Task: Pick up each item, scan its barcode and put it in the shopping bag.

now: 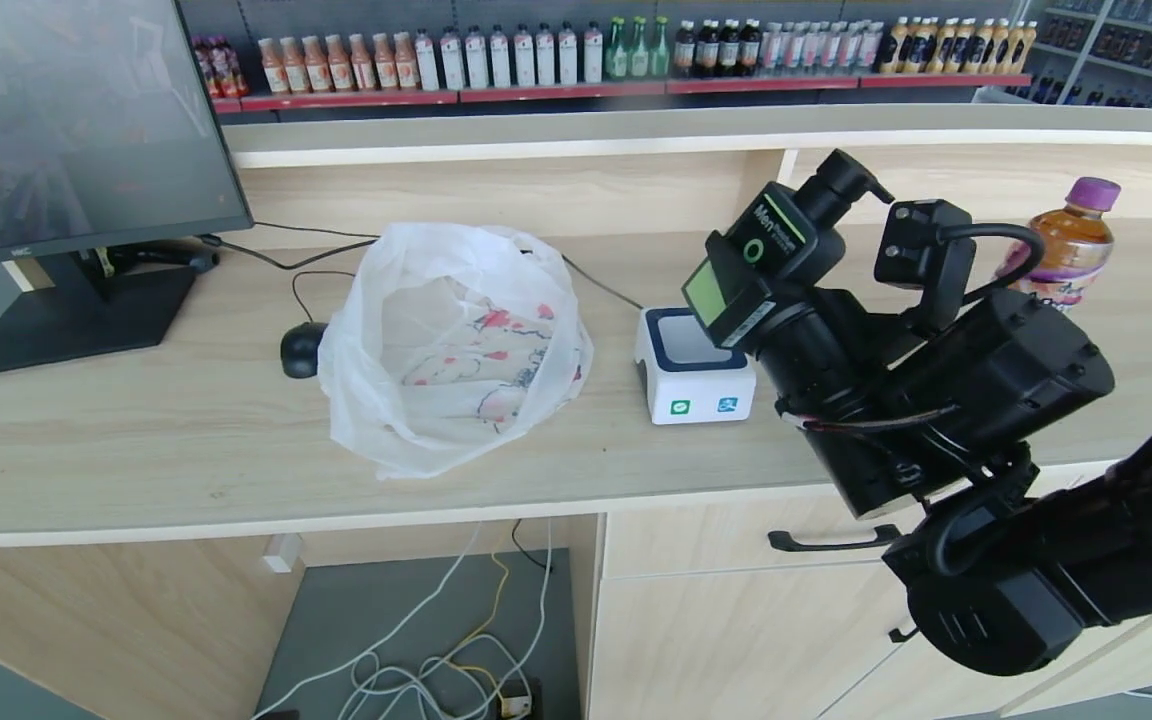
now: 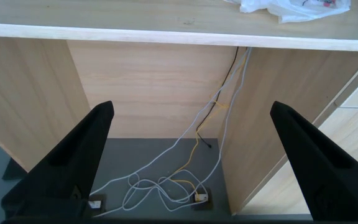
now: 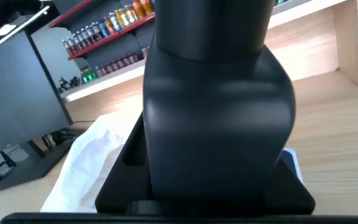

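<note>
— While the right pincer [image 1: 802,342] hangs over the scanner [image 1: 693,372], what does it hold?
— I record it closed on a black bottle [image 1: 771,255] with a green label. The scanner sits mid-worktop [image 1: 136,440], with the shopping bag [image 1: 451,340] just beside it.
— And the left?
— My left pincer [image 2: 191,163] is wide open and empty, in front of the worktop. A purple-capped drink bottle [image 1: 1068,245] stands near the right back corner.

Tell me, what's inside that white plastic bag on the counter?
The shopping bag stands open on the counter. Red and dark markings show through its thin plastic; whether print or goods, I cannot tell. Folds hide its bottom.
</note>
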Controlling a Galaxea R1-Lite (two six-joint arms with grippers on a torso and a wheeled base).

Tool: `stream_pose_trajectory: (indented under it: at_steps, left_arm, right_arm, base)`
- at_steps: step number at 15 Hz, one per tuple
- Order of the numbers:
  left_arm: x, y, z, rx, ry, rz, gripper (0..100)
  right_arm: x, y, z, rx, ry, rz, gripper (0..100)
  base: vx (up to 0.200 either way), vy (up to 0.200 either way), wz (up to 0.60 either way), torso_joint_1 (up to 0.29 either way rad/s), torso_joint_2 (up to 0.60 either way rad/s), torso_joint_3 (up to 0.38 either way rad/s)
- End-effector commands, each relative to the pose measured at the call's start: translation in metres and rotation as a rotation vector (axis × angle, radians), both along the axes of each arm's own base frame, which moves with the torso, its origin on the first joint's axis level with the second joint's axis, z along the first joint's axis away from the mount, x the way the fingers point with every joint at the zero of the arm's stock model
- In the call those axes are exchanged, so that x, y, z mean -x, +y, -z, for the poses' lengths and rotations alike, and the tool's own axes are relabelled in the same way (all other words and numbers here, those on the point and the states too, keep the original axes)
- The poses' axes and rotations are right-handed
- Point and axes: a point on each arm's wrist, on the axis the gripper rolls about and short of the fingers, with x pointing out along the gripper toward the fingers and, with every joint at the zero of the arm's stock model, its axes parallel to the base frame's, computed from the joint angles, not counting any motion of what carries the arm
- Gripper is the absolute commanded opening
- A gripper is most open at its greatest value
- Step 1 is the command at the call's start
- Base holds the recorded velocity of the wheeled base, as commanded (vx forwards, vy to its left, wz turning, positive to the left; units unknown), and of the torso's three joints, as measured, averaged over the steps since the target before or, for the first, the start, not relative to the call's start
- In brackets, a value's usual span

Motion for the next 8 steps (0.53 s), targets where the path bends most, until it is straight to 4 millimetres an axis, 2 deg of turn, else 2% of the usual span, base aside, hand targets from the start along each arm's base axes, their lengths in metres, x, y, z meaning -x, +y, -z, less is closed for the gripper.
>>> stream_pose_trajectory:
  at_steps: [1, 2, 4, 8]
  left_arm:
    - [0.0, 0.0, 0.0, -0.001, 0.0, 0.0, 100]
    - [0.0, 0.0, 0.0, -0.001, 0.0, 0.0, 100]
    - [0.0, 0.0, 0.0, 0.0, 0.0, 0.0, 100]
    - [0.0, 0.0, 0.0, 0.0, 0.0, 0.001, 100]
  right_arm:
    - [-0.013, 0.013, 0.011, -0.043, 0.044, -0.039, 0]
    - [-0.013, 0.013, 0.011, -0.043, 0.044, -0.039, 0]
    - [-0.021, 0.018, 0.01, -0.138, 0.149, -0.096, 0]
    - [-0.037, 0.011, 0.002, -0.279, 0.244, -0.126, 0]
  base:
    - [0.0, 0.0, 0.0, 0.0, 0.0, 0.0]
    - [0.0, 0.0, 0.0, 0.0, 0.0, 0.0]
    - [0.0, 0.0, 0.0, 0.0, 0.0, 0.0]
    - [0.0, 0.0, 0.0, 0.0, 0.0, 0.0]
